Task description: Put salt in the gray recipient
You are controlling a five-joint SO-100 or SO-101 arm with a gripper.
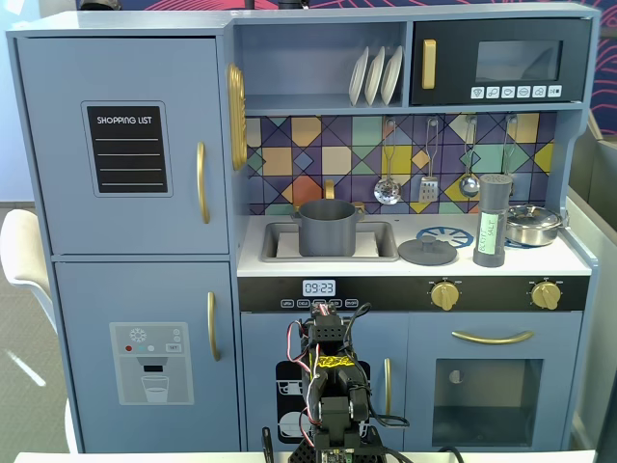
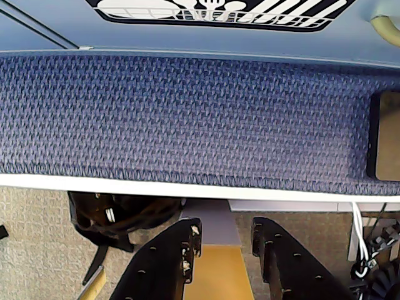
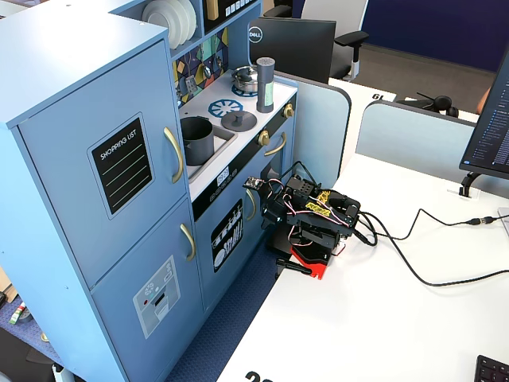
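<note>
The salt [image 1: 493, 222] is a tall dark-gray shaker with a pale green label. It stands upright on the toy kitchen's counter at the right, by the stove; it also shows in the other fixed view [image 3: 265, 85]. The gray recipient [image 1: 328, 229] is a matte gray pot standing in the sink, also seen from the side [image 3: 196, 141]. My arm [image 3: 310, 219] is folded low on the white table in front of the kitchen, far below both. In the wrist view my gripper [image 2: 225, 228] points down at the floor, its jaws apart with nothing between them.
A flat gray lid [image 1: 427, 252] lies on the counter between pot and shaker. A shiny steel pan [image 1: 533, 225] sits to the right of the salt. Utensils hang above on the backsplash. Cables [image 3: 429, 274] run across the white table.
</note>
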